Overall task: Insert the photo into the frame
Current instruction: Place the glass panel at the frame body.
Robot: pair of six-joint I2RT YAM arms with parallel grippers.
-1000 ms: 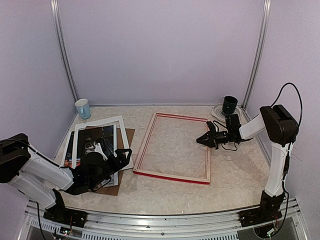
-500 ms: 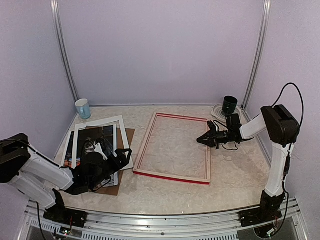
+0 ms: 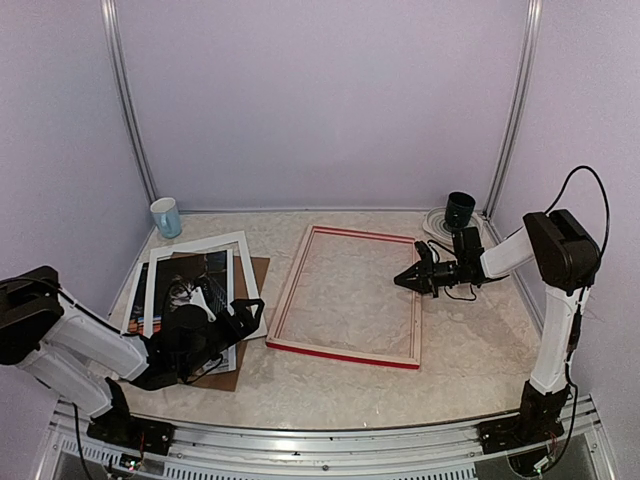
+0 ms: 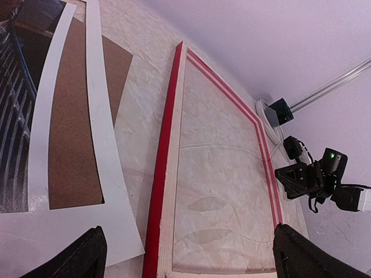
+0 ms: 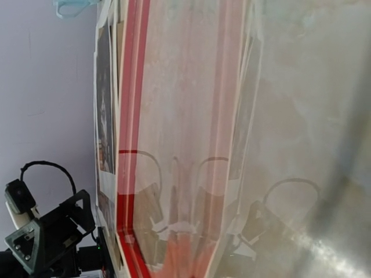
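Glossy cat-and-books print [image 3: 195, 275] flat at desk's left, outside red-edged rectangular wooden frame [image 3: 340, 352]. Left pincer [image 3: 238, 320] spread wide over print's near edge, empty. Right pincer [image 3: 400, 281] closed tight on thin clear sheet, by frame's right rail.

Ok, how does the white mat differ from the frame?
The frame is red and lies alone at centre; the white mat lies at left over the brown backing board. The frame is larger, with raised rails; the mat is a flat sheet. Both are open rectangles lying flat.
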